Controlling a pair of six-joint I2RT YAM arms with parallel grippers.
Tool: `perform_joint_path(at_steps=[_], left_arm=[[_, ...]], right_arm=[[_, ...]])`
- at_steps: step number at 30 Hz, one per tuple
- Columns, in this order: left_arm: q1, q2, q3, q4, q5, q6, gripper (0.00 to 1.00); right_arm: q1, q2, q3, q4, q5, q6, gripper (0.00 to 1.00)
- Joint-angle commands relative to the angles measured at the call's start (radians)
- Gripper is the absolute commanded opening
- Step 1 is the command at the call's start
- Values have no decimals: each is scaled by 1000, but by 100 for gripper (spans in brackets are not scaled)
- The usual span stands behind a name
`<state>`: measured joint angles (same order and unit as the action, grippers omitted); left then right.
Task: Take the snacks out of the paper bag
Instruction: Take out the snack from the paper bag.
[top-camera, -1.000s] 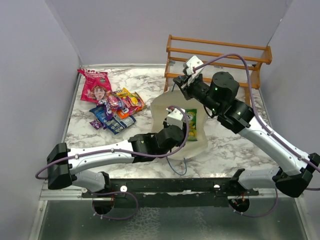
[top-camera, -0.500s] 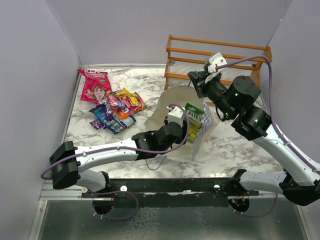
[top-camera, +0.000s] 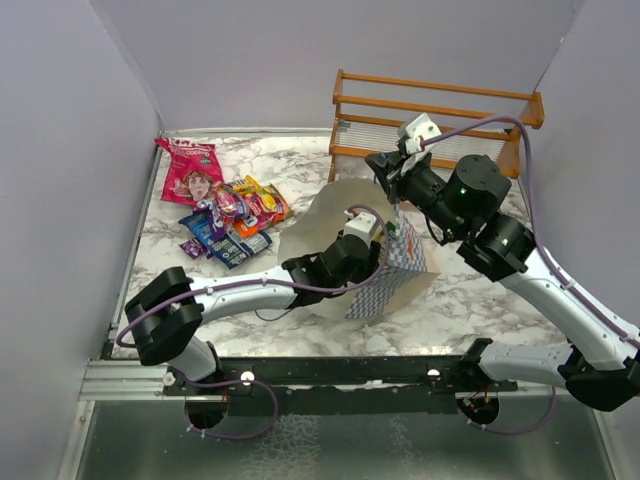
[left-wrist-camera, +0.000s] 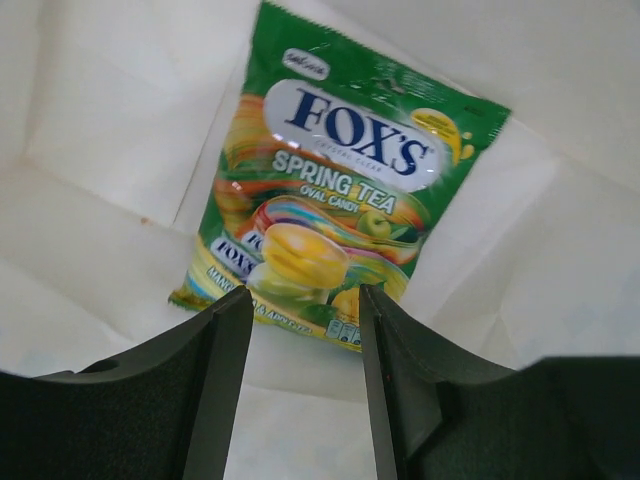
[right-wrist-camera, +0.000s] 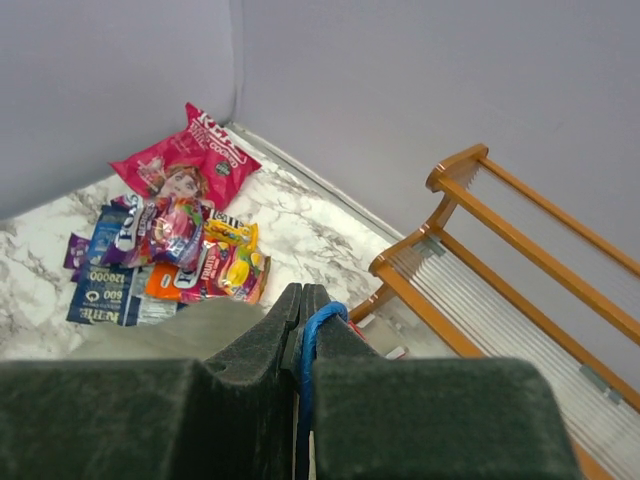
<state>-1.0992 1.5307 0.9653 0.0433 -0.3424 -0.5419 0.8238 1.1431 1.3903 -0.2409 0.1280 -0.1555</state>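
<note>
The blue-and-white checkered paper bag (top-camera: 385, 288) stands tilted at mid-table, its cream inside (top-camera: 320, 222) facing left. My right gripper (top-camera: 386, 172) is shut on the bag's thin blue cord handle (right-wrist-camera: 318, 330) and holds it up; in the right wrist view the gripper (right-wrist-camera: 303, 292) shows its jaws pressed together on the cord. My left gripper (left-wrist-camera: 305, 305) is open inside the bag, just short of a green-yellow packet (left-wrist-camera: 340, 190) lying on the cream paper. The other snacks (top-camera: 235, 215) lie in a pile at the left, with the pink-red bag (top-camera: 192, 170) behind them.
A wooden rack (top-camera: 440, 110) stands at the back right, close behind my right gripper; it also shows in the right wrist view (right-wrist-camera: 500, 260). The snack pile (right-wrist-camera: 170, 250) and pink-red bag (right-wrist-camera: 185, 170) lie near the left wall. Grey walls enclose the table.
My right gripper has raised the bag by its handle, so the checkered side now shows. My left arm has reached further into the bag toward the green-yellow packet.
</note>
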Motion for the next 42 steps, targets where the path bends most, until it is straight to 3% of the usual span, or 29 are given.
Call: perform_joint_path(at_steps=[1, 12, 22, 30, 36, 42], left_arm=[[16, -6, -38, 91, 97, 26, 50], [82, -56, -132, 115, 162, 51, 70], [159, -6, -63, 76, 189, 106, 81], [177, 102, 6, 55, 202, 140, 99], [177, 173, 36, 52, 218, 151, 99], [177, 242, 19, 142, 350, 142, 98]], right_arm=[[6, -46, -79, 109, -84, -101, 2], [7, -34, -160, 201, -229, -119, 2], [7, -17, -95, 199, -315, -232, 2], [8, -14, -99, 202, -355, -245, 2], [8, -18, -102, 199, -343, -246, 2], [8, -22, -105, 201, -336, -248, 2]])
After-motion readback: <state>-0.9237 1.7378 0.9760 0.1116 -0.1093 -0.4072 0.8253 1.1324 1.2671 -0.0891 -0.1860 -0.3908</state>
